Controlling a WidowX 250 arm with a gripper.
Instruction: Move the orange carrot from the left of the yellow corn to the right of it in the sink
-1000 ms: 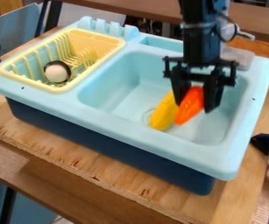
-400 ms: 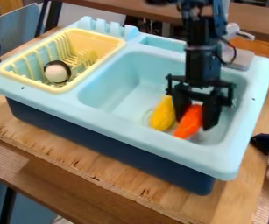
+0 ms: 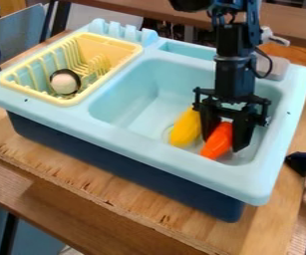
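Black and pointed downward, the gripper (image 3: 223,145) hangs over the right side of a toy sink (image 3: 142,148), its two fingers (image 3: 243,138) parted by the width of an orange toy (image 3: 218,142) and pinching it from left and right. The orange toy sits tilted low in the basin (image 3: 132,102), toward the near right, its narrower end pointing near and slightly left past the fingertips. Whether it touches the basin floor cannot be told. Just left of the gripper, a yellow toy (image 3: 184,130) lies in the basin beside the drain, partly hidden by the left finger. At the sink's left, a yellow rack (image 3: 35,95) holds a white, roundish piece with a dark rim (image 3: 65,82) near its slots. Pale blue above and dark blue below, the sink stands on a wooden board (image 3: 69,168), with a grey block (image 3: 279,67) at its far right.
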